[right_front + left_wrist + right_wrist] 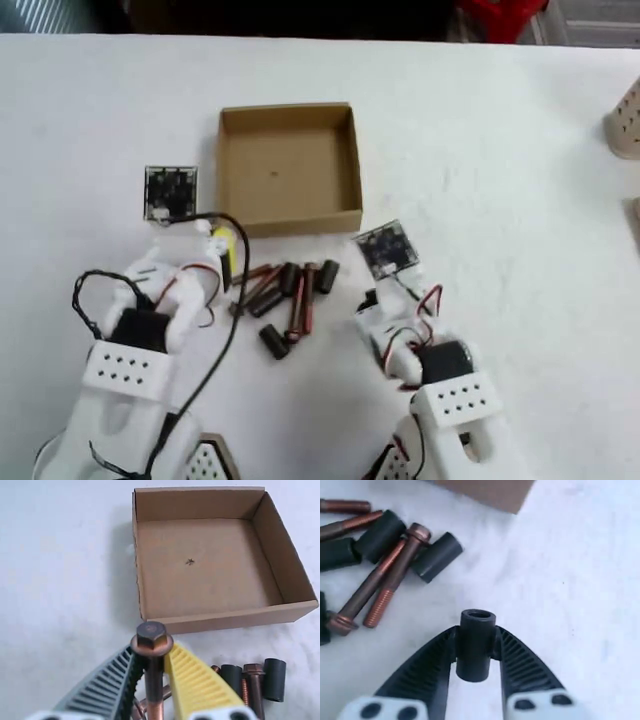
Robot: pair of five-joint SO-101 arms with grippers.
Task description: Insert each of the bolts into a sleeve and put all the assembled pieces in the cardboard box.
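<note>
So the copper-coloured hex-head bolt (151,642) is clamped in the left gripper (150,662), squeezed between its grey and yellow fingers. The head pokes out past the tips, pointing toward the box. The short black cylindrical sleeve (476,645) is in the right gripper (476,640), whose two black fingers are clenched on its sides, and you can see straight into its hollow end. The two held pieces are apart, not joined. Between the two arms, the rest of the loose copper bolts (298,300) and loose black sleeves (274,342) lie in a jumbled little pile on the white table (500,150), some touching or crossing each other. One sleeve sits a bit off on the near side of the pile. The shallow square cardboard box (300,222) sits just beyond that pile, open side up, with the left gripper just off its near corner and the right gripper a bit further out from the other near corner.
</note>
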